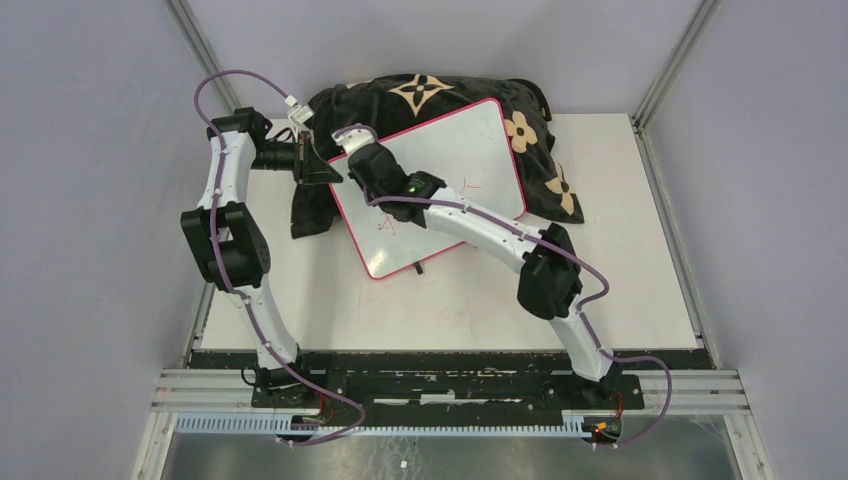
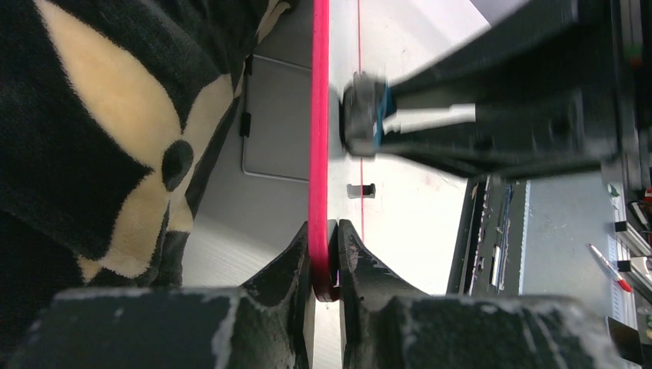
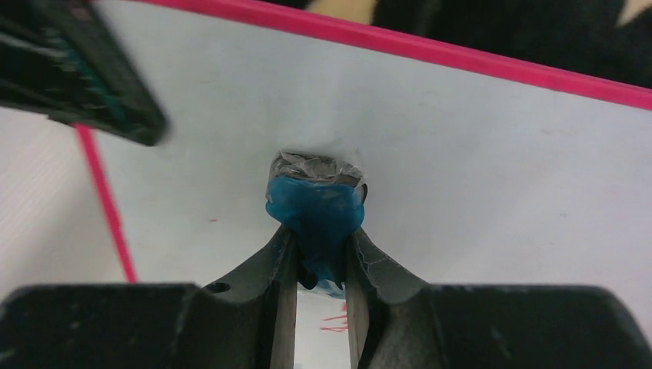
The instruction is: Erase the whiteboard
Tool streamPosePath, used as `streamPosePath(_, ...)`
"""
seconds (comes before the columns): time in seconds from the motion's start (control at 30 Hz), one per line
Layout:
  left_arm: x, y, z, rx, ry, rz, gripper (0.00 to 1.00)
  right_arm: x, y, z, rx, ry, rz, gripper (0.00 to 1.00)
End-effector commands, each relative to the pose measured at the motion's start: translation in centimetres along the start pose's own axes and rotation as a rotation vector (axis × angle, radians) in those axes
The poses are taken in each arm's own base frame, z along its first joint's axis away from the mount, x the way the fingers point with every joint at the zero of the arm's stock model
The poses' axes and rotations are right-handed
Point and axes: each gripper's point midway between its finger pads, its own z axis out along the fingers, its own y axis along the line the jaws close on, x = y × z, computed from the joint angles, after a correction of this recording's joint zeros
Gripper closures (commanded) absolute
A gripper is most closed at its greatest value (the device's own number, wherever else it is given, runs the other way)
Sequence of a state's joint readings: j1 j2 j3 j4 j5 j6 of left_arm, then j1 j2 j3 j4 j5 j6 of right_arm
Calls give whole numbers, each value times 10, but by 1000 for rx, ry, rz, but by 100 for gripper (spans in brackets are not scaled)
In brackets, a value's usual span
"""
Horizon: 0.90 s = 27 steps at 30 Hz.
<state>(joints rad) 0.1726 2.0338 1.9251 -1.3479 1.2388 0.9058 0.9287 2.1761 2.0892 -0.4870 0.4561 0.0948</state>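
The whiteboard (image 1: 470, 165), white with a pink-red frame, leans tilted against the black floral cushion (image 1: 420, 95). Faint red marks remain near its lower middle (image 1: 385, 225) and right of the right arm (image 1: 470, 185). My left gripper (image 1: 322, 170) is shut on the board's left frame edge (image 2: 319, 154). My right gripper (image 1: 362, 165) is shut on the small blue eraser (image 3: 315, 207), whose grey pad presses on the board's upper-left area (image 3: 461, 169). The eraser also shows in the left wrist view (image 2: 365, 115).
The board's black foot (image 1: 418, 268) rests on the white table (image 1: 450, 300). The cushion extends behind and to the right of the board (image 1: 555, 170). Metal frame posts stand at the back corners. A rail (image 1: 450, 390) runs along the near edge.
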Motion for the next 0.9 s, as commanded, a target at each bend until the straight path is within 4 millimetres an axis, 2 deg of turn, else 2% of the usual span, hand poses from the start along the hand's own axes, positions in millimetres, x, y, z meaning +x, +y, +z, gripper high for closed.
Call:
streamPosePath(0.0,-15,-8,0,-24,15,177,97,-7,47,6,-117,-26,-21,99)
streamPosePath(0.1,-14,-8,0,-24,17,174,97,-12,47,7,-104,-40,-26,99)
streamPosePath(0.2,-12,-8,0,-24,19,175,97,-15,32,9,-47,-45,-32,99)
streamPosePath(0.3,-11,-8,0,-27,24,177,97,-18,1,13,6,-38,1,100)
streamPosePath(0.5,-12,-8,0,-29,25,182,97,-18,-84,14,115,-26,124,99)
streamPosePath(0.63,-11,-7,0,-29,25,180,97,-16,-124,8,160,-28,164,99)
streamPosePath(0.73,-12,-7,0,-28,25,180,97,-18,-133,4,163,-33,175,100)
streamPosePath(0.87,-12,-7,0,-28,24,178,97,-21,-118,6,91,-33,201,100)
